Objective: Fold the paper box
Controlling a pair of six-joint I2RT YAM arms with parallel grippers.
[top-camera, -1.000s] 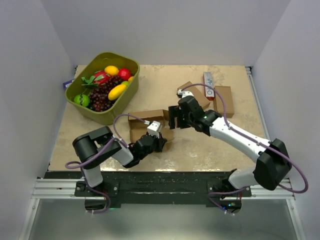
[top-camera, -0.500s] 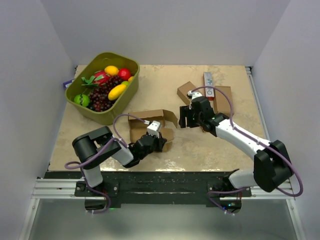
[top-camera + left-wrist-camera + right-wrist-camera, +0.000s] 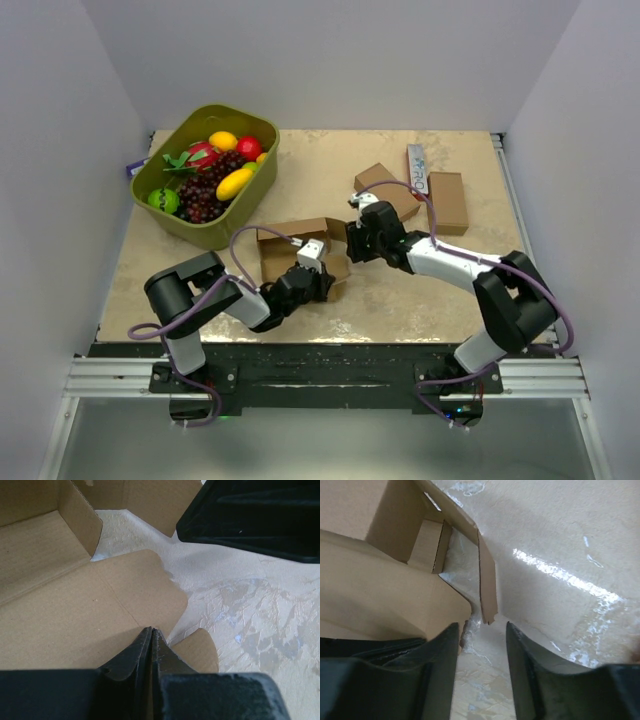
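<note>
We are viewing the stone-patterned table (image 3: pixel 330 170) enclosed by plain walls on three sides; bare surface is showing behind the paper box and along the near edge at right.

The olive bin (image 3: pixel 200 232) of toy fruit is occupying the far left corner.

The paper box (image 3: pixel 290 250) is lying open at mid-table, just in front of the bin, with its flaps spread.

Two closed cardboard boxes (image 3: pixel 448 200) (image 3: pixel 385 185) are lying at far right, with the white-and-red carton (image 3: pixel 418 168) between them; its printing is in large letters.

The left gripper (image 3: pixel 151 629) is resting clenched at the box's near flap; we cannot tell whether cardboard is pinched.

The right gripper (image 3: pixel 482 627) is closing, its fingers straddling the edge of the box's right flap.
</note>
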